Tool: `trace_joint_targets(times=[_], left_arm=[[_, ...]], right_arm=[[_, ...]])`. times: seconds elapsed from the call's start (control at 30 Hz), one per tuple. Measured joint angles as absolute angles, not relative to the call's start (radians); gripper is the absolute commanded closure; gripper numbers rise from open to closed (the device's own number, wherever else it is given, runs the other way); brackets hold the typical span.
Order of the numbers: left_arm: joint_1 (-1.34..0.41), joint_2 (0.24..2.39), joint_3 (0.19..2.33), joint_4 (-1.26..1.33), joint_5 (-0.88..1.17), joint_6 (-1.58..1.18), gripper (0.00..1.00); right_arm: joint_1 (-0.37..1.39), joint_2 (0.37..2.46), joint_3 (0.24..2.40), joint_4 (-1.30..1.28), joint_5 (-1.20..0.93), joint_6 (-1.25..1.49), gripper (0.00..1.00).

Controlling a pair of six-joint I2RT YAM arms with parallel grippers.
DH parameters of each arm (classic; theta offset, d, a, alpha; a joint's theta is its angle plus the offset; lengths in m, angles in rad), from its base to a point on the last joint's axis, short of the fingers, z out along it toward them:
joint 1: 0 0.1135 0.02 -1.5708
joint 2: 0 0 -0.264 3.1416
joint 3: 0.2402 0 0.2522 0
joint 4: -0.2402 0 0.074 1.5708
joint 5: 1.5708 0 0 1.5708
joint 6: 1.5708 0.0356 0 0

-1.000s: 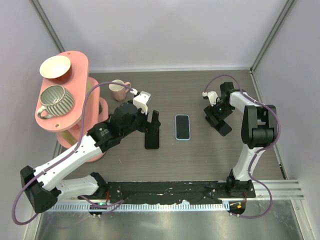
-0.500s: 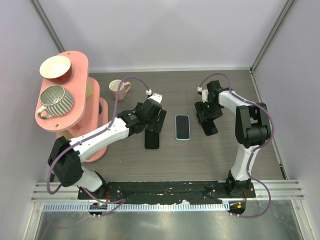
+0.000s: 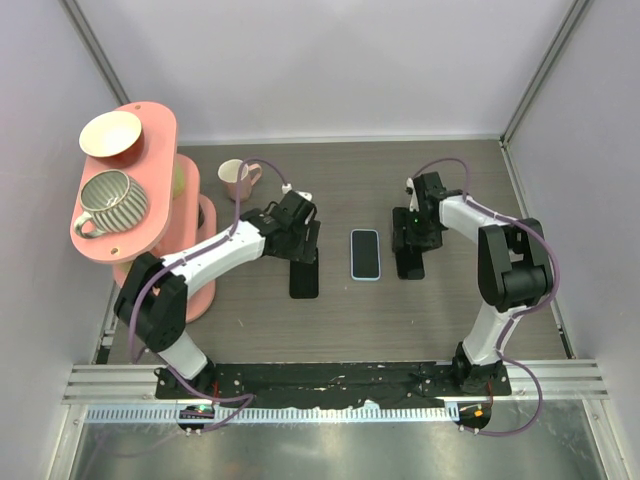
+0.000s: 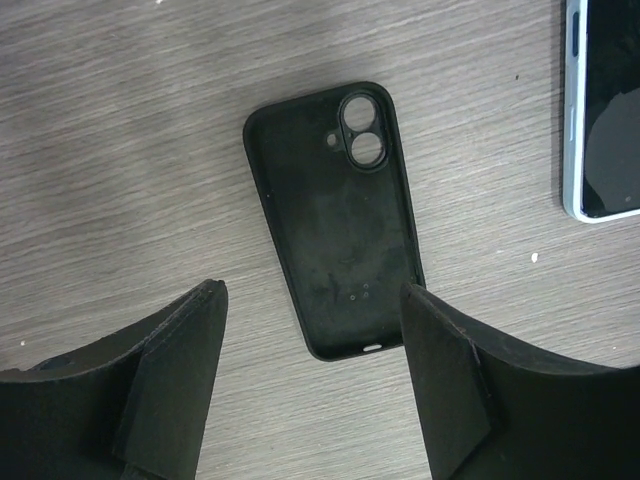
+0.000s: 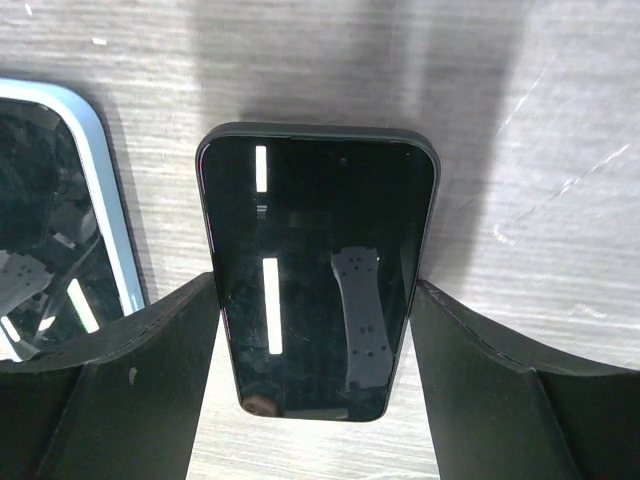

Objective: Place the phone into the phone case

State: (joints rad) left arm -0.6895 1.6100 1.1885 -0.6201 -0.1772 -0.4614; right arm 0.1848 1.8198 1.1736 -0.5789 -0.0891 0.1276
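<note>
The black phone case point(image 4: 335, 220) lies hollow side up on the wood table, its camera cutout point(image 4: 365, 130) at the far end. My left gripper point(image 4: 312, 296) is open, its fingers either side of the case's near end without touching it. In the top view the case point(image 3: 304, 281) lies left of the light-blue phone point(image 3: 366, 254), which rests screen up. Its rim shows at the edge of both wrist views point(image 4: 600, 110) point(image 5: 95, 190). My right gripper point(image 5: 312, 300) is shut across the width of a second, all-black glossy phone point(image 5: 318, 270), just right of the light-blue one.
A pink two-tier stand point(image 3: 150, 130) at the left carries a cream bowl point(image 3: 110, 133) and a striped cup point(image 3: 112, 197). A pink mug point(image 3: 237, 178) stands behind the left gripper. Walls close the table on three sides.
My right gripper has carried the black phone leftward, close beside the light-blue phone. My left arm has folded in over the case, and its jaws have narrowed a little.
</note>
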Motion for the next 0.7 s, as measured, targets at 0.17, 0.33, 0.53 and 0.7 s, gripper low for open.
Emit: trace_joint_targets(times=[0.17,0.33,0.53,0.7], left_arm=[[-0.67,1.656,1.188,-0.624,-0.13,-0.472,0.35],[-0.64,1.704,1.188,-0.628,-0.099,-0.485,0.38],[-0.636,1.77,1.19,-0.667,-0.105,-0.495,0.41],[-0.632,1.787,1.19,-0.677,-0.105,-0.5,0.49]], right_arm=[[0.196,1.782,1.13,-0.585,-0.086,0.207,0.55],[0.197,1.766,1.114,-0.612,-0.077,0.258,0.56],[0.198,1.724,1.087,-0.64,-0.075,0.287,0.59],[0.2,1.659,1.065,-0.662,-0.077,0.304,0.62]])
